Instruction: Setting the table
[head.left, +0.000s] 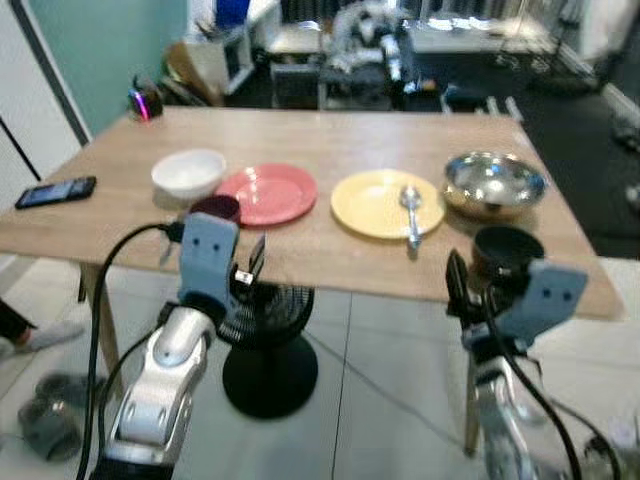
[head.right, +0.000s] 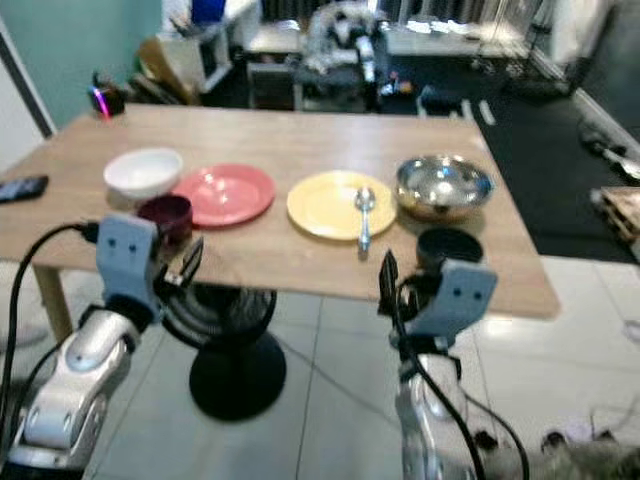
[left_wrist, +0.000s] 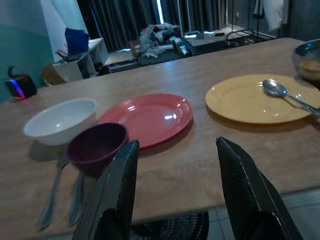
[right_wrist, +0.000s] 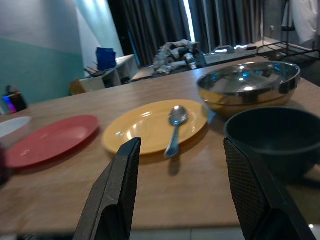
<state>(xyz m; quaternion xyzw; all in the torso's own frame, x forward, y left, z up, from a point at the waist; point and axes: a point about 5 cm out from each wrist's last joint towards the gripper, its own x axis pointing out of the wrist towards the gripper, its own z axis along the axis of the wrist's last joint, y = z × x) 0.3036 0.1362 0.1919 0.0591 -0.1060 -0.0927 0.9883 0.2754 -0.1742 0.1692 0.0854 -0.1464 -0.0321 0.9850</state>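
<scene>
Nearest the robot, both grippers hung just short of the table (head.left: 330, 275) edge, each with its jaws spread wide and holding nothing. The left gripper (left_wrist: 175, 192) faced the maroon cup (left_wrist: 96, 148); the right gripper (right_wrist: 182, 192) faced the black cup (right_wrist: 280, 137). Both silver forearms rose from below the table's near edge, wrists tipped so the fingers lay roughly level with the tabletop.

To do the step well, I judged each arm should reach forward low and level, straddle a cup's rim with the jaws, and close only once the rim sat between them (the black cup stood close to the edge, so a nudge could push it against the steel bowl).

Relative to the yellow plate (head.left: 385, 205), which carried a spoon (head.left: 411, 212), the red plate (head.left: 265, 193) lay just beside it toward the robot's left, the white bowl (head.left: 188, 173) beyond that, touching the red plate. Two pieces of cutlery (left_wrist: 62, 192) lay beside the maroon cup. The steel bowl (head.left: 494, 183) sat just to the yellow plate's right. A phone (head.left: 56, 191) lay far left.
</scene>
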